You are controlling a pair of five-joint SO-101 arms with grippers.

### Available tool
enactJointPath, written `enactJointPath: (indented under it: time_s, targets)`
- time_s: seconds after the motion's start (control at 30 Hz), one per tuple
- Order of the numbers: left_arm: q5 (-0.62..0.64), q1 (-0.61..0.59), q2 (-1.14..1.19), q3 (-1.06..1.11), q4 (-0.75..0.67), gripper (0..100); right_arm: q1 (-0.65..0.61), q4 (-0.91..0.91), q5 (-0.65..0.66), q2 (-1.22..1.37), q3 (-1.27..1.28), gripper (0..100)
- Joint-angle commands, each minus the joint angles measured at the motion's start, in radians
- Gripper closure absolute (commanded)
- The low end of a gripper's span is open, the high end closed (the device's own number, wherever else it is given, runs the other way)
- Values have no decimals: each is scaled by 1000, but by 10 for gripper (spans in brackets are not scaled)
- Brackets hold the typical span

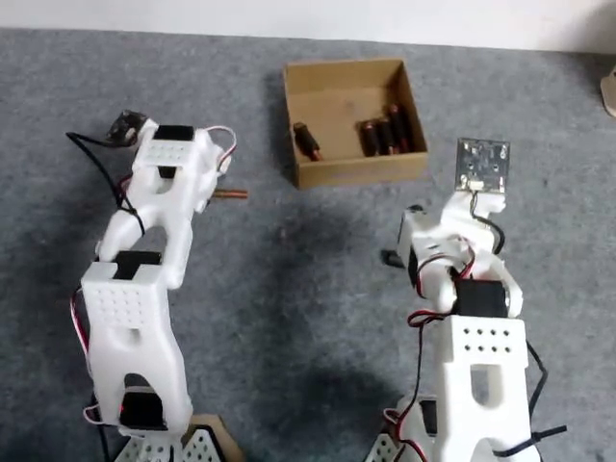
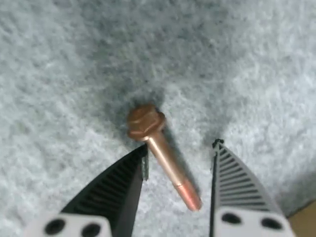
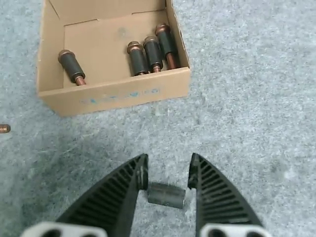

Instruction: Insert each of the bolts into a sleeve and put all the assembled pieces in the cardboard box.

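Grey carpet [image 1: 289,318] covers my table. On the left, my left gripper [image 2: 180,146] is spread over a copper bolt [image 2: 165,158] lying flat between its jaws. Beyond, the cardboard box [image 3: 113,96] holds four assembled pieces [image 3: 148,54]; its blue print is too small to read. My right gripper [image 3: 168,158] hangs part open well above the carpet, where a dark sleeve [image 3: 167,195] lies.

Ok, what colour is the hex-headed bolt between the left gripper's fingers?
Copper; the left wrist view shows the hex-headed metal bolt best.
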Motion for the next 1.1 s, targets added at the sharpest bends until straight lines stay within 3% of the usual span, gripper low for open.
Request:
enactJointPath:
  time_s: [0.0, 0.4, 0.6, 0.7, 0.97, 1.07]
  targets:
    - [63, 21, -30, -13, -5, 797, 8, -22, -6, -18, -8, 861]
    - [187, -47, -30, 35, -5, 803, 8, -22, -6, -18, -8, 861]
    - [187, -90, -30, 33, -11, 993, 8, -22, -6, -18, -8, 861]
    - [187, -101, -28, 38, -11, 979, 8, -22, -6, -18, -8, 861]
    - [170, -94, -38, 30, -5, 993, 7, -22, -6, -10, -7, 861]
    - [49, -71, -39, 36, -5, 993, 7, -22, -6, -8, -7, 861]
